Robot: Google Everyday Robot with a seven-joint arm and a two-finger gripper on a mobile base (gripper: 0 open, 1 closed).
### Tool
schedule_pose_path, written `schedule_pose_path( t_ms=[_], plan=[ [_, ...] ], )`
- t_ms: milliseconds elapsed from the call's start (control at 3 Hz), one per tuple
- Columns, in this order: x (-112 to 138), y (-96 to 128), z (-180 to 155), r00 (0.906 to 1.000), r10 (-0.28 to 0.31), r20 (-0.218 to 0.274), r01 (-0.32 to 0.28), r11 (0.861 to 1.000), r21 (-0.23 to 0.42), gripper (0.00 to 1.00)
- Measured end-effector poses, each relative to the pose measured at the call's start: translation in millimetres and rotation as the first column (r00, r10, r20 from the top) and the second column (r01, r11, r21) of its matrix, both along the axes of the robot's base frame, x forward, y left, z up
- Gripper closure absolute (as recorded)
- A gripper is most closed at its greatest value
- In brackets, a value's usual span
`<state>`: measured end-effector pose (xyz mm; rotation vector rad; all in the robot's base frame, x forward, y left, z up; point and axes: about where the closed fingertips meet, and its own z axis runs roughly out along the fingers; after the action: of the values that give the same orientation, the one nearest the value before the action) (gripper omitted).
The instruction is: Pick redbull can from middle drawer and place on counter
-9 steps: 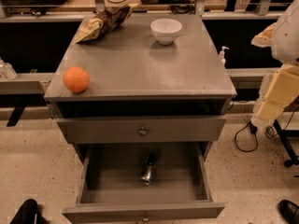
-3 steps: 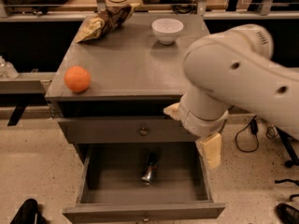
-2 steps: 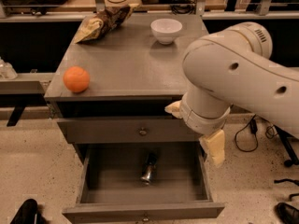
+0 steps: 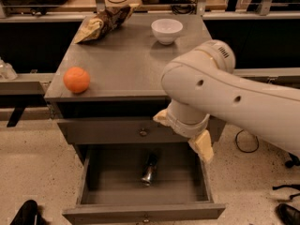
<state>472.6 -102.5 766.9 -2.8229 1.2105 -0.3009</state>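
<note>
Since the earlier frames the arm has swung in from the right edge and shifted further left. It now spans the cabinet front, while the redbull can has not moved.

1. Task object: the redbull can lies on its side on the floor of the open middle drawer, near the centre and clear of the side walls.
2. Gripper: the gripper hangs above the drawer's right rear corner, right of the can and apart from it. The jaws are open, and nothing is seen in their hold.
3. Surroundings: the upper drawer front is closed. The desk carries an orange ball, a white bowl and a crumpled bag.
4. Step in hand: approach, with the pick not yet made.
5. Next move: probably bring the gripper left over the can, lower it into the drawer and align the jaws across the can's narrow body.
</note>
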Motion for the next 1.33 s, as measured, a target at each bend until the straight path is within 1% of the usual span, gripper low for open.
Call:
schedule_pose_path(
  t_ms=[333, 667, 1000, 1333],
  plan=[
    [9, 14, -39, 0.978, 0.206, 0.03, -0.205, 0.978, -0.032, 0.0],
    [23, 27, -35, 0.9489, 0.3, 0.098, -0.299, 0.954, -0.022, 0.0],
    [17, 37, -54, 0.9279, 0.373, 0.004, -0.373, 0.928, -0.004, 0.0],
    [5, 66, -122, 0.8692, 0.488, -0.08, -0.477, 0.87, 0.127, 0.0]
  ],
)
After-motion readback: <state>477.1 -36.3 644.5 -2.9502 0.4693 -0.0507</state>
